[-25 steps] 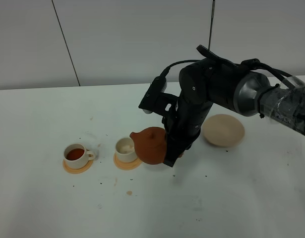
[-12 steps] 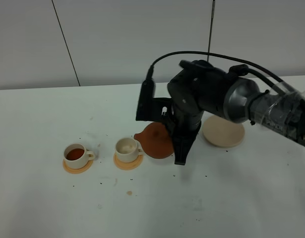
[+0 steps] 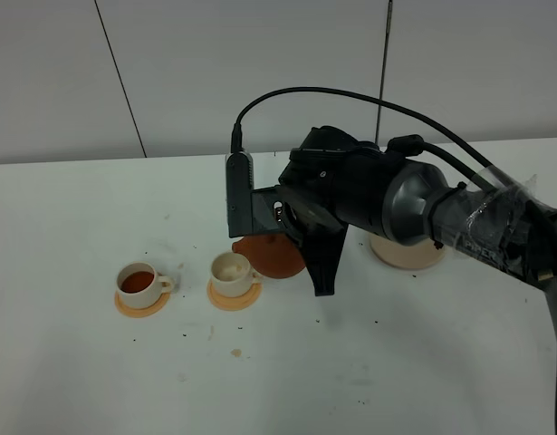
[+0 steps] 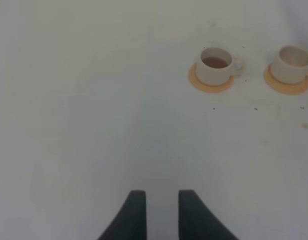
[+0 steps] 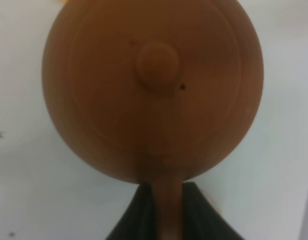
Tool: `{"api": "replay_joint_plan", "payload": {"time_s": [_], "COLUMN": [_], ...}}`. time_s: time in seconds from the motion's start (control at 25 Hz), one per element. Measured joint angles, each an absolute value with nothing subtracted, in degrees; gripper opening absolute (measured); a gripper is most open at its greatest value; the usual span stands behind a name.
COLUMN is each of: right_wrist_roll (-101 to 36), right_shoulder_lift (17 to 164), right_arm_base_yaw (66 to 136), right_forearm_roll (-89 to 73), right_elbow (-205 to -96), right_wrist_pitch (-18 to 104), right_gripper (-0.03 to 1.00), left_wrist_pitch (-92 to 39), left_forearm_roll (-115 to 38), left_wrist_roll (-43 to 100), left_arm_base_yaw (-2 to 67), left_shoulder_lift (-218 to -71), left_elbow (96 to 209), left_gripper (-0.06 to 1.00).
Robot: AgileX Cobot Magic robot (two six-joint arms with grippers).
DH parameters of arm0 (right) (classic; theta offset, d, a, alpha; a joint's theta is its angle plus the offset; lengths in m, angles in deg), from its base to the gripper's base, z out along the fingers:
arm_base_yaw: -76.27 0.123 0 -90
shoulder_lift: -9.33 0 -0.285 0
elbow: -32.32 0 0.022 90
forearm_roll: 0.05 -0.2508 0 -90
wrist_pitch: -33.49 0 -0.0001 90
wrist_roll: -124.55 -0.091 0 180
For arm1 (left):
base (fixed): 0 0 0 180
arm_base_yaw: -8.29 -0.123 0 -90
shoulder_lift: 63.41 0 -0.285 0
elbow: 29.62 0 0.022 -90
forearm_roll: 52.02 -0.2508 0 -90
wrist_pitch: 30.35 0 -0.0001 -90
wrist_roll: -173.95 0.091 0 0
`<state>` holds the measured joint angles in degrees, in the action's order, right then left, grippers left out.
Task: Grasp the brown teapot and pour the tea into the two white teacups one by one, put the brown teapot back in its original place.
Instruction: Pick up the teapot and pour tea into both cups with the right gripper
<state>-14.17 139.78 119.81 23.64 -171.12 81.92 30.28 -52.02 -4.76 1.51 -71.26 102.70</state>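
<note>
Out at the far left, our left gripper (image 4: 161,215) hangs over the bare white table (image 3: 79,381). Its two dark fingers are parted and there is nothing between them. Both cups are well ahead of it.

Next comes the left-hand cream-white cylindrical teacup (image 3: 140,284), which stands on a small round orange coaster (image 3: 142,308) and holds dark reddish-brown tea (image 3: 137,281). To its right, the second cream-white teacup (image 3: 231,270) sits on a coaster of its own. We see only a pale inside there and no dark tea.

Just beside that second cup, on its right, is the round reddish-brown clay teapot (image 3: 271,258), half hidden under the arm. Our right gripper (image 5: 164,205) is closed on its loop handle, one finger on either side. The wrist view looks straight down onto the domed lid and its knob.

The pot's long axis runs from the handle in our jaws, across the knob, to the spout on the far side. We cannot see the spout itself, and we judge it points leftwards, towards the second cup. We cannot tell how far the pot is tipped.

Further right, beyond the arm and well apart from the pot, lies the flat round pale beige disc (image 3: 409,256). The right arm is the only one placed for either move, a tilt left over the cup or a carry right to the disc.
</note>
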Motion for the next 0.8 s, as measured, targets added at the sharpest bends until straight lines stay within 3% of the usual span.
{"api": "replay_joint_plan", "payload": {"time_s": [0.8], "right_wrist_roll": [-17.2], "right_shoulder_lift": [139.8], "right_arm_base_yaw": [122.2], "right_forearm_roll": [37.5], "right_elbow": [-171.1], "right_wrist_pitch": [78.3], "right_gripper": [0.09], "left_wrist_pitch": [30.3], "left_forearm_roll": [-52.0], "left_wrist_roll": [-4.8], "left_arm_base_yaw": [1.5], "left_shoulder_lift": [-71.3], "left_elbow": [102.7], "left_gripper": [0.23]}}
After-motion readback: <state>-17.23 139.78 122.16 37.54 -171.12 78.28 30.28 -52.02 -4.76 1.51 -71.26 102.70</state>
